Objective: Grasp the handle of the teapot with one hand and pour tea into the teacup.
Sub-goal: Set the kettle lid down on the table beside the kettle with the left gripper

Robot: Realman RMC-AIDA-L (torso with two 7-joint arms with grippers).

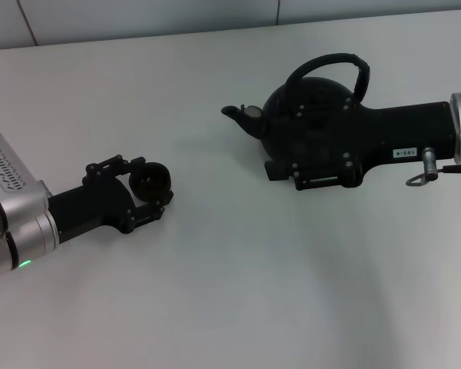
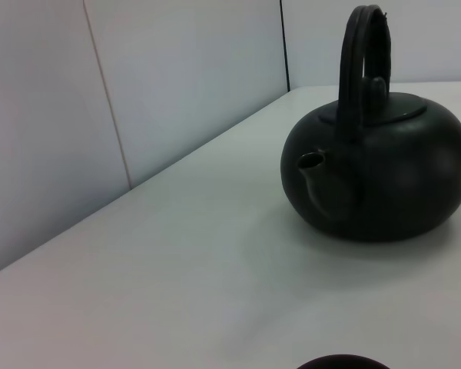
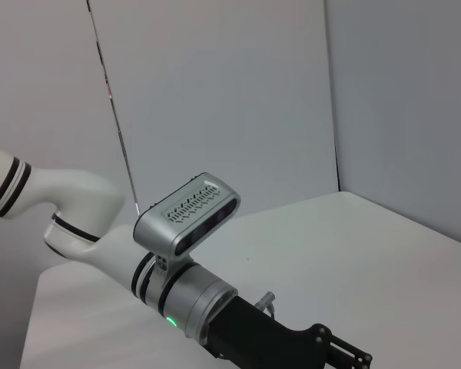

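The matte-black teapot (image 1: 311, 115) stands on the white table at the right of the head view, spout (image 1: 234, 113) pointing left. Its arched handle (image 1: 330, 63) rises free above it. My right gripper (image 1: 290, 140) reaches in from the right and overlaps the pot's body and near side; whether it touches the pot cannot be made out. The left wrist view shows the teapot (image 2: 380, 173) and its handle (image 2: 361, 65) upright. My left gripper (image 1: 155, 184) is at the left, shut around the small dark teacup (image 1: 150, 179). The teacup's rim (image 2: 342, 362) peeks in at the left wrist view's edge.
The bare white table (image 1: 238, 292) spreads between the two arms and toward the front. Grey wall panels (image 2: 177, 84) stand behind the table's far edge. The right wrist view shows only my left arm (image 3: 184, 269) over the table.
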